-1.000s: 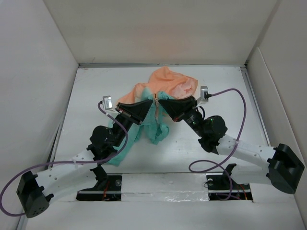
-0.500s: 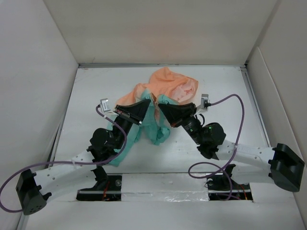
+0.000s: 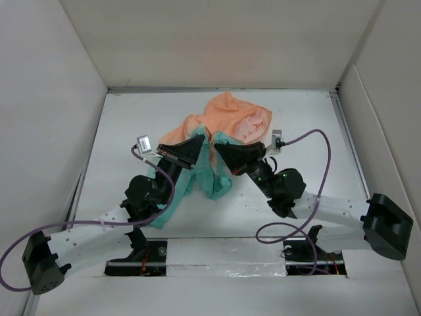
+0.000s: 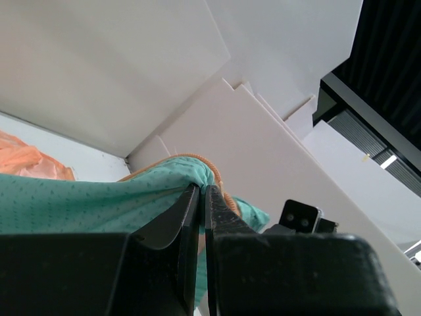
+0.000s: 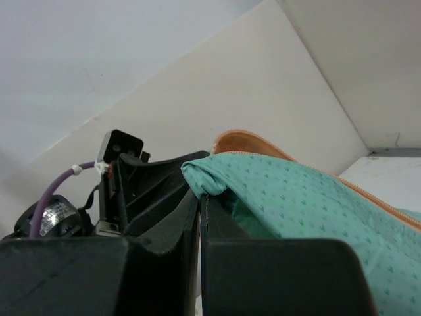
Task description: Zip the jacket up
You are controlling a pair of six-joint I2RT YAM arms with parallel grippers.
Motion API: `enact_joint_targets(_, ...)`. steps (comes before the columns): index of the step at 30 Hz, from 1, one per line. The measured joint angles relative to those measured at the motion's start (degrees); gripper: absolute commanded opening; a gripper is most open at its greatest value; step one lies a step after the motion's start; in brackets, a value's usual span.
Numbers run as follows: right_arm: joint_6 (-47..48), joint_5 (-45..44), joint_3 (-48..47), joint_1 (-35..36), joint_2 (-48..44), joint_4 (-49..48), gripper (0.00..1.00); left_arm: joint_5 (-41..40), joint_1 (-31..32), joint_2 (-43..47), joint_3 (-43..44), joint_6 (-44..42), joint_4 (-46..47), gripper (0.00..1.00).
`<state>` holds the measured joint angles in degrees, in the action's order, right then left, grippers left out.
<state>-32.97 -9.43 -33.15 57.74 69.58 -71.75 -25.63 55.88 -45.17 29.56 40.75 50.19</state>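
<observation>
The jacket (image 3: 227, 118) lies crumpled at the table's middle, orange at the far side, teal (image 3: 214, 178) toward me. My left gripper (image 3: 199, 139) is shut on a teal fold of the jacket (image 4: 118, 197) beside its orange zipper edge (image 4: 220, 184). My right gripper (image 3: 216, 146) is shut on another teal fold (image 5: 276, 191), with the orange zipper edge (image 5: 250, 139) behind it. The two grippers sit close together and hold the cloth lifted off the table. The zipper slider is hidden.
White walls (image 3: 59, 131) enclose the table (image 3: 131, 125) on three sides. Purple cables (image 3: 316, 141) loop from both wrists. The arm bases (image 3: 141, 253) stand at the near edge.
Both grippers have barely moved with the cloth. The right arm's elbow has moved left and slightly away from me.
</observation>
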Motion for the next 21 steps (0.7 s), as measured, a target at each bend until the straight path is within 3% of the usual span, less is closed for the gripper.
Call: enact_joint_targets(21,-0.5,0.4,0.0,-0.1,0.2,-0.5,0.0,1.9,0.0,0.0,-1.9,1.2,1.5,0.0)
